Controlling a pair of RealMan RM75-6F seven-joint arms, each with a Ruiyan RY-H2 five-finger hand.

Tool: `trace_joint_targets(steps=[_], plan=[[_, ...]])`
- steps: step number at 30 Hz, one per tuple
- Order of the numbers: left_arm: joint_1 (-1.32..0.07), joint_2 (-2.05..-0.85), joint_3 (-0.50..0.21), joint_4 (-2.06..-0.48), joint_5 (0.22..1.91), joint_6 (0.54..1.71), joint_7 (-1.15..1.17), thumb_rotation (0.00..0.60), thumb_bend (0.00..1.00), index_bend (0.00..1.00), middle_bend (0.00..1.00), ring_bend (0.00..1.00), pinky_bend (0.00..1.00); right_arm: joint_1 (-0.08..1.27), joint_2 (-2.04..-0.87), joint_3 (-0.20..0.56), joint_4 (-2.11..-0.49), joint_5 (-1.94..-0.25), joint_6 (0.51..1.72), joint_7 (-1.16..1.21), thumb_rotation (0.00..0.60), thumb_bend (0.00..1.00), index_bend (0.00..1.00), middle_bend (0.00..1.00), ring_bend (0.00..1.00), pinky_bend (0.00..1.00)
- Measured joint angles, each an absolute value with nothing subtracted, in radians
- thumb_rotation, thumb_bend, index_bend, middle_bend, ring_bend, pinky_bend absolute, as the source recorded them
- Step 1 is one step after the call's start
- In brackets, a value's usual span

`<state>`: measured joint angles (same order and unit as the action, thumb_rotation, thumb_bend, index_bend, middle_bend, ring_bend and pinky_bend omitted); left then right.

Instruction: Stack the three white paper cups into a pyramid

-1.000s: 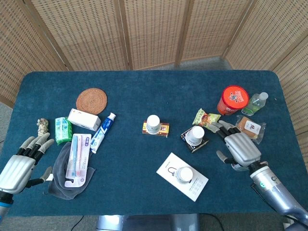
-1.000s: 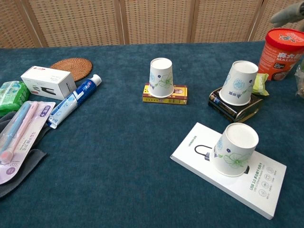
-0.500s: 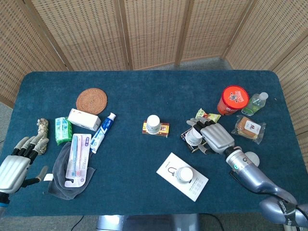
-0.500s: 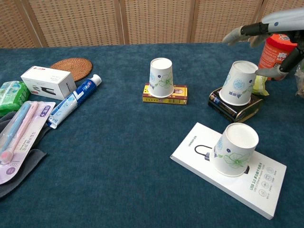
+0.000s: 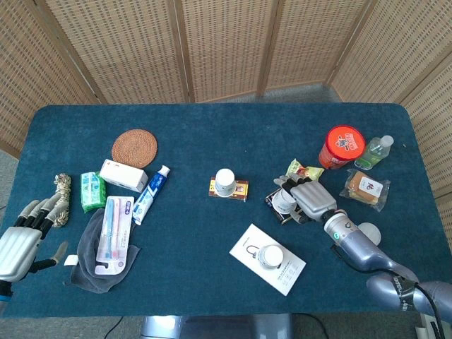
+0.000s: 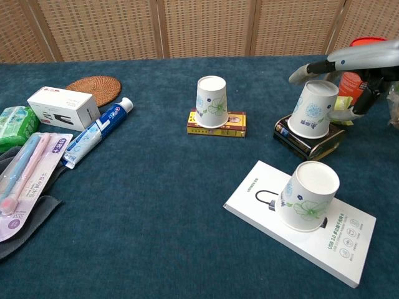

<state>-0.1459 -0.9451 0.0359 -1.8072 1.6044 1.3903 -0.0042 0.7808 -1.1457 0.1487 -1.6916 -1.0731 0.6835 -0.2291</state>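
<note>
The right hand (image 6: 349, 68), fingers spread and holding nothing, hovers over the upside-down paper cup (image 6: 313, 107) just beneath it on a dark box (image 6: 307, 143), apparently starting the first pickup; closing around the cup likely follows.

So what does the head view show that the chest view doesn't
Only the head view shows the left hand, open at the table's near left edge, the rope bundle, the water bottle and the packaged snack. Only the chest view shows the floral print on the paper cups and that they stand upside down. Both show the three cups on their separate boxes and the right hand at the right-side cup.
</note>
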Motion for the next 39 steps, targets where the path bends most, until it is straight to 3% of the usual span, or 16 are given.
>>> trace_joint_targets(steps=[5,9,20,31,39], plan=[[-0.144,-0.948,0.034,-1.806,1.606,1.398,-0.007,0.486,0.49,0.01,0.00,0.00,0.00,0.786,-1.165,0.141,-1.668,-1.073,0.692,-0.218,0.600,0.45,0.03,0.00,0.00,0.34],[-0.142,-0.950,0.034,-1.806,1.610,1.403,-0.007,0.490,0.49,0.01,0.00,0.00,0.00,0.789,-1.172,0.140,-1.659,-1.079,0.702,-0.206,0.600,0.45,0.13,0.05,0.05,0.46],[-0.137,-0.950,0.035,-1.803,1.610,1.412,-0.015,0.489,0.49,0.01,0.00,0.00,0.00,0.803,-1.189,0.128,-1.636,-1.070,0.702,-0.197,0.600,0.45,0.32,0.18,0.19,0.61],[-0.134,-0.949,0.035,-1.791,1.612,1.420,-0.036,0.489,0.49,0.01,0.00,0.00,0.01,0.803,-1.169,0.122,-1.683,-1.056,0.724,-0.205,0.600,0.46,0.35,0.21,0.23,0.64],[-0.143,-0.948,0.024,-1.786,1.614,1.421,-0.042,0.487,0.49,0.00,0.00,0.00,0.01,0.808,-1.106,0.127,-1.824,-1.057,0.750,-0.235,0.600,0.45,0.35,0.21,0.23,0.64]])
